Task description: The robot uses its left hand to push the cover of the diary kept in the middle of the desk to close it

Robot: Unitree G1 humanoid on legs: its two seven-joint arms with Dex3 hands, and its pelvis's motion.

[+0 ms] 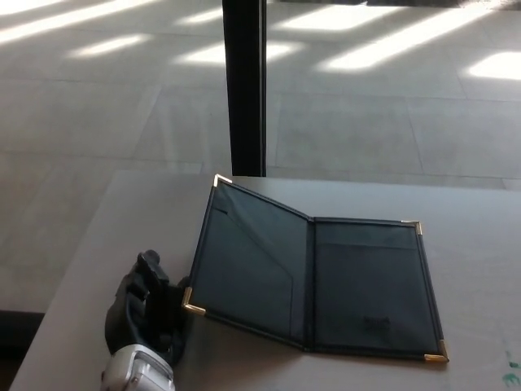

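Observation:
A dark diary (313, 277) with gold corner caps lies open in the middle of the grey desk (480, 244). Its right half rests flat; its left cover (244, 261) is tilted up off the desk. My left hand (148, 309), black with a silver wrist, sits low on the desk just left of the cover's near gold corner (192, 308). The fingers are apart and hold nothing; they reach toward the cover's outer edge, and I cannot tell if they touch it. My right hand does not show.
A black vertical post (244, 85) rises behind the desk's far edge, directly beyond the diary's raised corner. Tiled floor with sunlit patches lies past the desk. The desk's left edge runs close beside my left hand.

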